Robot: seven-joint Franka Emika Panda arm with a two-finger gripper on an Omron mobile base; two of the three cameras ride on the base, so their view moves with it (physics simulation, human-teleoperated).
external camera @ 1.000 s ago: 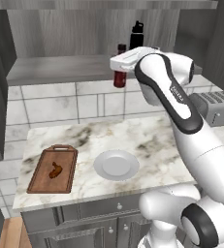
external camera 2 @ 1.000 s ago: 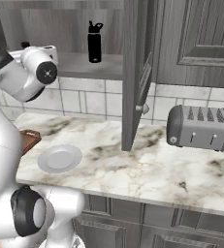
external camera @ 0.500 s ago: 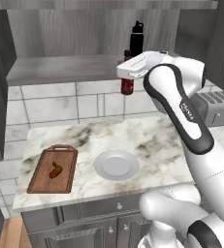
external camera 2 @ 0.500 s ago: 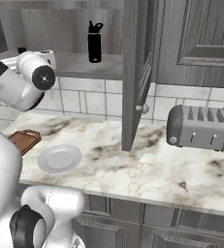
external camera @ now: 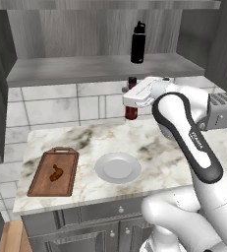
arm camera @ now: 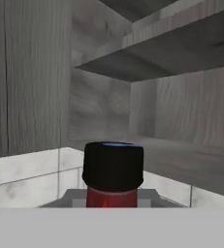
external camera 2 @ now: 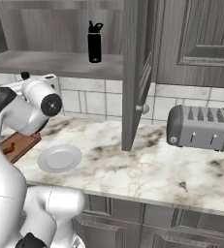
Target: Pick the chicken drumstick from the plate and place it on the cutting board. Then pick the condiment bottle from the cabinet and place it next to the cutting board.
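While the cabinet (external camera: 105, 69) stands open above, its wide shelf carrying only the tall black bottle (external camera: 138, 43), the marbled surface (external camera: 149, 147) below shows the first half of the task complete. The cutting board (external camera: 39, 184) lies at the near left of the surface with its handle toward the far wall, and the plate (external camera: 118, 167) sits bare just to its right, apart from it. The chicken drumstick (external camera: 56, 173) rests on the board, near its middle. Second half is under way: the claw (external camera: 130, 101) is clamped on the condiment bottle (external camera: 131, 112), which hangs upright in the air below the shelf edge and in front of the tiled wall, clear of the surface. In the hand view the dark cap and red neck (arm camera: 113, 167) sit close between the finger tips. Judgement: bottle is out of the cabinet but not yet placed. Remaining: carry it left and down, then set it upright on the surface just beside the board, probably in the gap toward the plate or along the far edge, and release.
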